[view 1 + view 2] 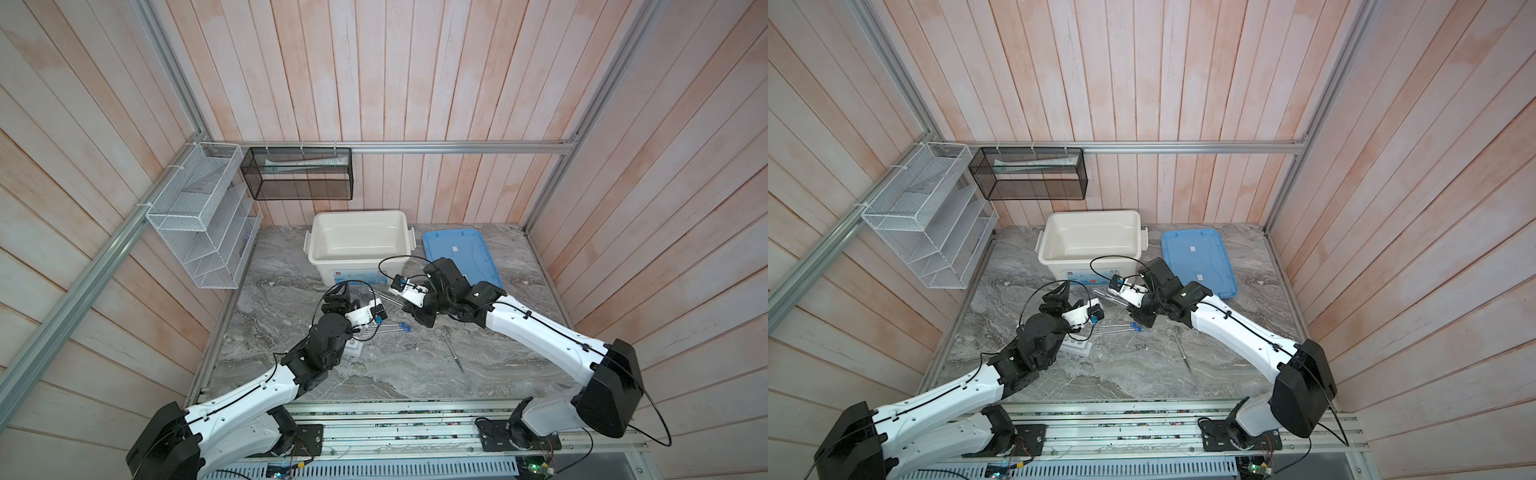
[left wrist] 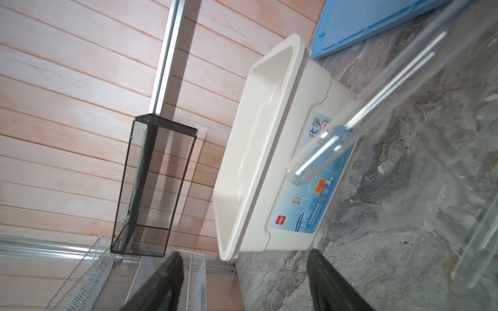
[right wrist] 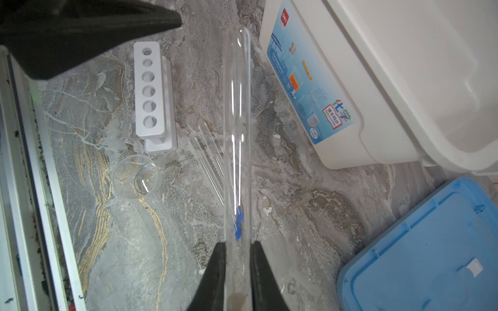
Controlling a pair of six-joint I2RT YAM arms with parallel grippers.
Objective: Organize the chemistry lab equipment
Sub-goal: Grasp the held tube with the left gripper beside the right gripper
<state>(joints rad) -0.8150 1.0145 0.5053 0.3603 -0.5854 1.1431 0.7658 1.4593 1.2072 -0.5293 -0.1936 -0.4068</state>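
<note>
Now we see the right tool (image 3: 238, 243) clamped on a wide clear tube (image 3: 237, 107), holding it above the tabletop (image 1: 415, 382) just in front of the white bin (image 1: 357, 266), with its rounded end pointing towards the left arm. Our left tool (image 2: 244, 253) has its jaws spread with nothing between them; the tube's rounded end sits just ahead of it, not touching. Beneath the held tube, thin tubes (image 1: 386, 328), two with blue caps, lie side by side on the tabletop. The white rack (image 3: 148, 88) stands near them by the left arm, the flask (image 3: 137, 176) sits just beside the rack's end, and the spatula (image 1: 453, 349) lies well apart, towards the right arm. The blue lid (image 1: 457, 253) lies flat beside the bin.
</note>
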